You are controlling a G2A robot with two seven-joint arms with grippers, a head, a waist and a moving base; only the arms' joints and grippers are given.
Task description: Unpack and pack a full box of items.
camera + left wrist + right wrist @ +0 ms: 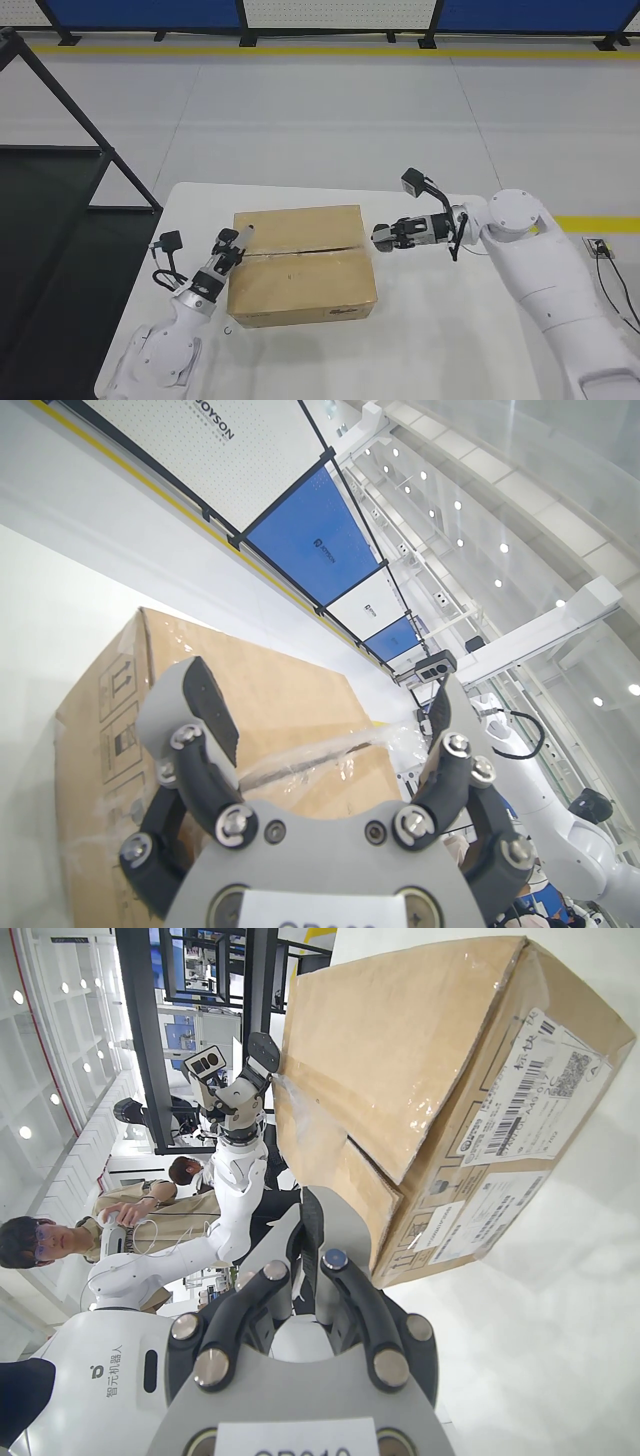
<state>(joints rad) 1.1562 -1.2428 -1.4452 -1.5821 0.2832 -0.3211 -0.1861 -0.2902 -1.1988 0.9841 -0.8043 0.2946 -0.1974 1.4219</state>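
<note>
— So, where is the box?

— On the white table (pixel 450 330) in front of you, about its middle. The cardboard box (pixel 300 265) lies with both top flaps down, meeting in a seam along its length. The flaps hide whatever is inside.

— Is the seam sealed?

— From above it reads as a plain line. Your left wrist view adds clear tape (pixel 310 752) crumpled along it. Your right wrist view shows the flap edges at the other end standing slightly apart with a dark gap, and printed labels (pixel 525 1108) on that end face.

— And my grippers?

— Your left gripper (pixel 320 692) is at one end of the box, by its top edge, with its fingers spread wide and nothing in them. Your right gripper (pixel 312 1218) is at the opposite end, just beside the seam, with its fingers pressed together and holding nothing. I cannot tell whether it touches the cardboard.

— Anything else?

— A small dark thing (pixel 230 322) lies on the table just beside the box's near corner, on your left gripper's side. It is too small to make out.
</note>
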